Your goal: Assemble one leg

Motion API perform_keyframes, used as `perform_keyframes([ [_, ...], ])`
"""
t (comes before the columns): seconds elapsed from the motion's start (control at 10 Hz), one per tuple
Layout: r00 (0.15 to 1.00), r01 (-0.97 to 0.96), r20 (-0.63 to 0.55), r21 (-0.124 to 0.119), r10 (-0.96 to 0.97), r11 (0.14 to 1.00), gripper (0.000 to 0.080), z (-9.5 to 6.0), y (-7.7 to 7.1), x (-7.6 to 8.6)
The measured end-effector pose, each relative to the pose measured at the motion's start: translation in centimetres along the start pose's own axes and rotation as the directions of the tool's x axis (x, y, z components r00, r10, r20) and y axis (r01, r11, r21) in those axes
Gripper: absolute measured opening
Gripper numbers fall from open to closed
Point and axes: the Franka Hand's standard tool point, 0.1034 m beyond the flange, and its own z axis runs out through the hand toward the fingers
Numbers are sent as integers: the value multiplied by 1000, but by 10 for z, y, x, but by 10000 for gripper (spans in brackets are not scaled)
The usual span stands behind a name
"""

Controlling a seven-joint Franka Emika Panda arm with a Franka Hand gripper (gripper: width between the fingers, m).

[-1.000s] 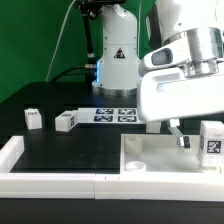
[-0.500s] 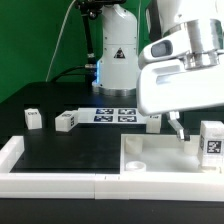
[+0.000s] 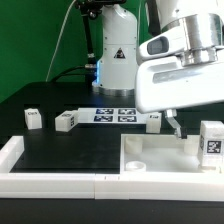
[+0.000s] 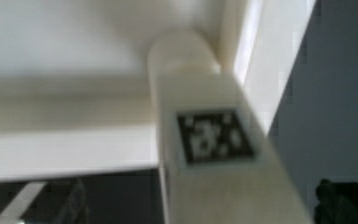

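Observation:
A white leg (image 3: 211, 141) with a black-and-white tag stands upright at the right end of the large white panel (image 3: 160, 156). In the wrist view the same leg (image 4: 217, 135) runs between my dark fingers (image 4: 16, 205), which stand wide apart and do not touch it. My gripper (image 3: 172, 126) is open and empty, above the panel with its fingers on either side of that leg. Three more legs lie on the black table: two at the left (image 3: 33, 118) (image 3: 66, 121) and one (image 3: 153, 120) just behind the gripper.
The marker board (image 3: 113, 114) lies at the back middle in front of the robot base (image 3: 116, 60). White border rails run along the front (image 3: 60, 181) and the left (image 3: 10, 152) of the table.
My gripper has risen a little. The leg and the other parts have stayed put.

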Motion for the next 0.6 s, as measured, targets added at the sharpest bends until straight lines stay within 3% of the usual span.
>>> perform_keyframes([
  [0.1,996,-11,85,7,10,1000,649,-1,-4,1],
  [0.2,969,-2,247,-12,5,1000,649,-1,-12,-4],
  [0.3,953,21,303,-19,-14,1000,649,2,-7,1],
  [0.4,958,24,285,-23,-16,999,649,5,1,4],
  [0.6,958,26,285,-21,-19,999,649,5,-3,3],
])
